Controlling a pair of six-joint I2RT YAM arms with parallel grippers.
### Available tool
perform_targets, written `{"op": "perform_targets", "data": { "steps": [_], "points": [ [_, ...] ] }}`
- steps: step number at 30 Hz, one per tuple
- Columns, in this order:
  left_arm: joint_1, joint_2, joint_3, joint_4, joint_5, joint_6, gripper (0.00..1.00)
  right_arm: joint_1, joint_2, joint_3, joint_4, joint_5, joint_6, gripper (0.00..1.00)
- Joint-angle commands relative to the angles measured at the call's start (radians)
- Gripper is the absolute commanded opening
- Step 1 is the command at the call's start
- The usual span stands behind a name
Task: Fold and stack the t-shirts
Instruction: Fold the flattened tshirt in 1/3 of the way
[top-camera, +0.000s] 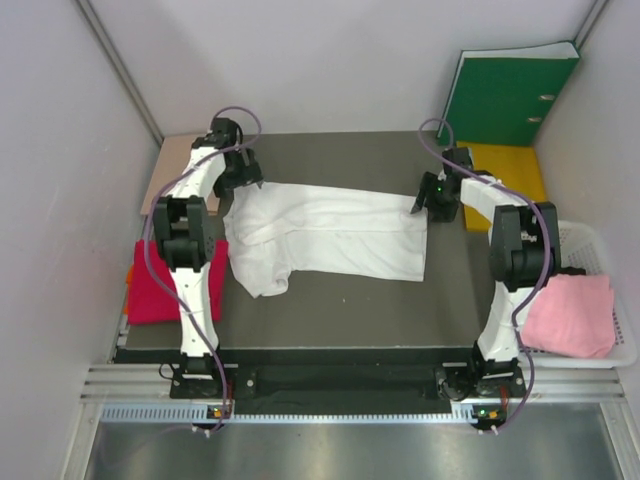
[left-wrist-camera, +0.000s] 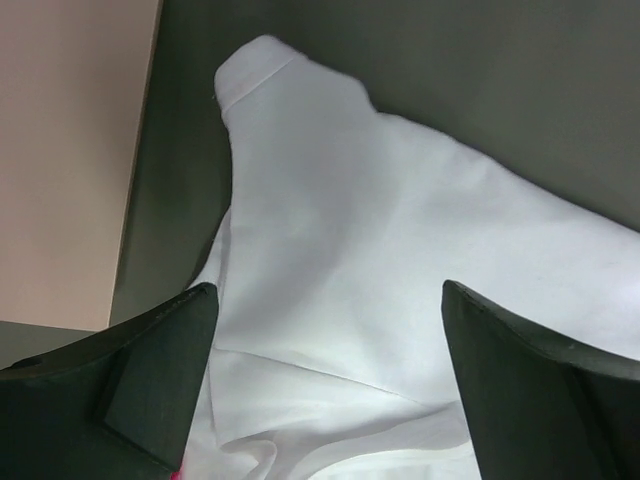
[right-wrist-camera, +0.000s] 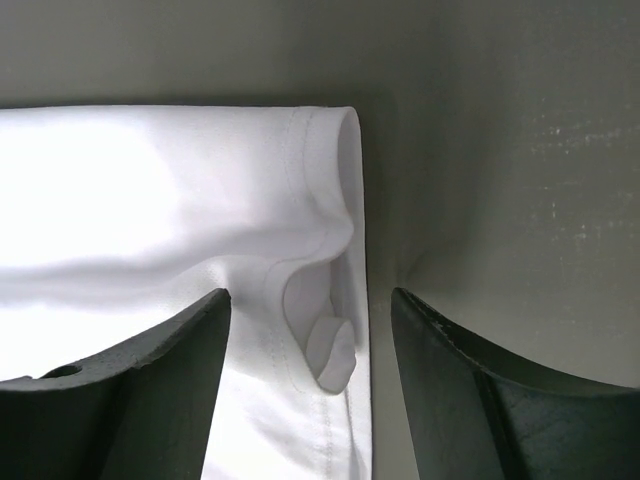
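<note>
A white t-shirt (top-camera: 330, 235) lies folded lengthwise across the dark mat, with a sleeve hanging toward the front left. My left gripper (top-camera: 243, 187) is open over its left end; white cloth (left-wrist-camera: 340, 250) shows between the fingers. My right gripper (top-camera: 424, 207) is open over its right hem (right-wrist-camera: 320, 250), where the hem curls up. A crimson red t-shirt (top-camera: 160, 285) lies folded at the mat's left edge, partly behind the left arm. A pale pink t-shirt (top-camera: 572, 315) lies in the white basket at the right.
A white basket (top-camera: 600, 240) stands right of the mat. A green binder (top-camera: 510, 95) leans at the back right over a yellow sheet (top-camera: 515, 170). A tan cardboard sheet (top-camera: 172, 165) lies at the back left and shows in the left wrist view (left-wrist-camera: 70, 160). Grey walls close both sides.
</note>
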Motion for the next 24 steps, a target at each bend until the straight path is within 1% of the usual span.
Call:
{"op": "perform_targets", "data": {
  "steps": [1, 3, 4, 5, 9, 10, 12, 15, 17, 18, 19, 20, 21, 23, 24],
  "points": [
    [0.033, -0.064, -0.056, 0.043, 0.009, 0.02, 0.96, -0.012, -0.078, -0.032, 0.067, 0.004, 0.03, 0.64],
    [0.067, -0.036, -0.041, 0.043, 0.021, 0.025, 0.91, -0.012, -0.07, -0.049, 0.088, 0.0, 0.051, 0.63],
    [0.071, -0.028, -0.029, 0.046, 0.026, 0.028, 0.86, -0.012, -0.065, -0.053, 0.116, -0.015, 0.061, 0.63],
    [0.079, -0.021, -0.023, 0.047, 0.028, 0.029, 0.78, -0.013, -0.053, -0.056, 0.127, -0.023, 0.08, 0.63],
    [0.09, 0.028, 0.028, 0.044, 0.029, 0.038, 0.76, -0.012, -0.013, -0.053, 0.194, -0.061, 0.146, 0.61],
    [0.091, 0.034, 0.043, 0.043, 0.063, 0.038, 0.76, -0.013, -0.006, -0.055, 0.213, -0.08, 0.157, 0.61],
    [0.093, 0.047, 0.051, 0.043, 0.075, 0.043, 0.76, -0.012, 0.021, -0.052, 0.268, -0.098, 0.197, 0.6],
    [0.093, 0.05, 0.066, 0.038, 0.097, 0.038, 0.75, -0.004, 0.082, 0.002, 0.262, -0.109, 0.223, 0.56],
    [0.093, 0.042, 0.063, 0.043, 0.123, 0.04, 0.76, 0.016, 0.141, 0.081, 0.224, -0.091, 0.214, 0.42],
    [0.093, 0.029, 0.06, 0.044, 0.132, 0.043, 0.76, 0.023, 0.162, 0.112, 0.161, -0.066, 0.207, 0.35],
    [0.093, 0.019, 0.054, 0.049, 0.141, 0.045, 0.76, 0.04, 0.18, 0.144, 0.129, -0.049, 0.199, 0.19],
    [0.093, 0.01, 0.049, 0.055, 0.164, 0.045, 0.77, 0.048, 0.203, 0.193, 0.104, -0.028, 0.178, 0.13],
    [0.091, -0.011, 0.043, 0.061, 0.173, 0.043, 0.77, 0.055, 0.205, 0.207, 0.081, -0.002, 0.171, 0.09],
    [0.093, -0.033, 0.022, 0.073, 0.199, 0.04, 0.79, 0.062, 0.191, 0.217, 0.076, 0.072, 0.165, 0.02],
    [0.094, -0.051, 0.013, 0.076, 0.204, 0.038, 0.79, 0.062, 0.186, 0.221, 0.076, 0.096, 0.168, 0.01]
  ]
}}
